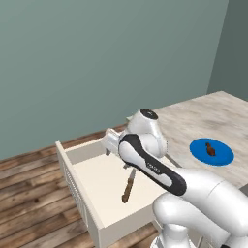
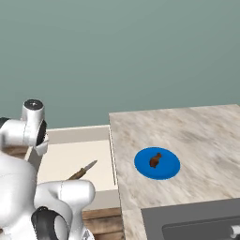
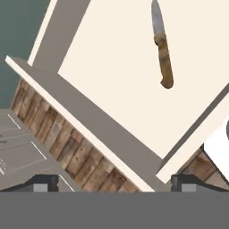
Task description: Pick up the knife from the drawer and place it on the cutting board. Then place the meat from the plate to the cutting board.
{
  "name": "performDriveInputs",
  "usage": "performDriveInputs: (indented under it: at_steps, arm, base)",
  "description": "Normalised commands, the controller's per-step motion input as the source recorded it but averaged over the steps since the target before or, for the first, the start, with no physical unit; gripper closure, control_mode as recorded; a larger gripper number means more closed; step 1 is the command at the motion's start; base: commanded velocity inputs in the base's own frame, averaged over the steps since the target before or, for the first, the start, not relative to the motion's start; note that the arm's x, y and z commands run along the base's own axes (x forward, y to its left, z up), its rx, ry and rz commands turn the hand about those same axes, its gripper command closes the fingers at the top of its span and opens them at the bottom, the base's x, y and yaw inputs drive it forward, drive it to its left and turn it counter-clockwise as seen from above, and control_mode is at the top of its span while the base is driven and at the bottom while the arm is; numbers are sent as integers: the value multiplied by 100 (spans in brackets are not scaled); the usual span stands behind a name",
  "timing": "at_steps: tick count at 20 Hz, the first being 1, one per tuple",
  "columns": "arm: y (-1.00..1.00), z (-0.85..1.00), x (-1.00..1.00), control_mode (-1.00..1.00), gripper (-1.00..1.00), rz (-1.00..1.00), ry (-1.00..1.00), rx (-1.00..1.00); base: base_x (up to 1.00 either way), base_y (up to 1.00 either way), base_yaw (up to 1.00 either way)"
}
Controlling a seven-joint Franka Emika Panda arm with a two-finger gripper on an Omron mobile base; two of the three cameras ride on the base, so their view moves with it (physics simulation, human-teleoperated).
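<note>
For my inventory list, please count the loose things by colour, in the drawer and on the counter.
Brown: 2, the knife with its brown handle in the drawer, and the meat
Blue: 1, the plate on the counter
Total: 3

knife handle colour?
Brown wood-grain handle on the knife, grey blade; clearest in hand view.

My own arm hides no part of the knife [image 1: 128, 188] blade below my claw; the drawer [image 3: 112, 138] runs off-frame.
</note>
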Motion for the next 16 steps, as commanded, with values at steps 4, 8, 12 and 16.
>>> performDriveInputs:
  at_steps: [4,8,12,16]
  arm:
    - [0,8,5,-100,-100,1,0,-1]
    - [-37,82,-45,-100,-100,7,-2,-5]
    - [-63,49,-14,-100,-100,9,2,-6]
    - [-59,6,-11,-100,-100,17,1,-8]
  base:
    - [0,0,0]
    - [0,0,0]
    - [0,0,0]
    - [0,0,0]
